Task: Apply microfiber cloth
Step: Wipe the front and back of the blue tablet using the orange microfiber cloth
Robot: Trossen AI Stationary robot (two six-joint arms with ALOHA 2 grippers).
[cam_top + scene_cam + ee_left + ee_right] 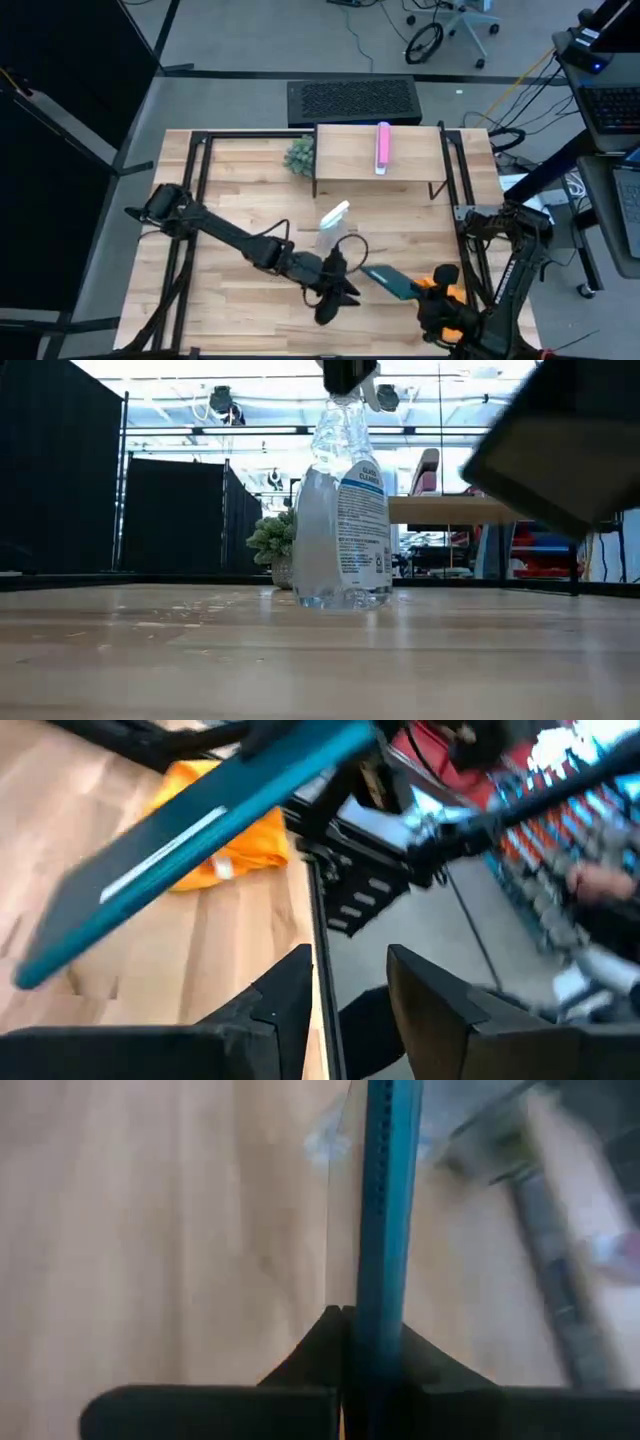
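My right jaws (pixel 365 1325) are pressed tight on the thin edge of a flat teal tablet (pixel 388 282), pinching it so the slab juts out, tilted, above the bench (pixel 240 200) — smooth, hard, straight-sided. My left jaws (pixel 335 300) stand spread with nothing between them, hovering over the pale wood planks near the front edge, just beside the tablet's free end. The microfiber cloth (pixel 225 850) — bright orange, soft and rumpled — lies bunched on the bench near its right front corner, under the tablet. A clear plastic spray bottle (pixel 342 510) stands upright mid-bench.
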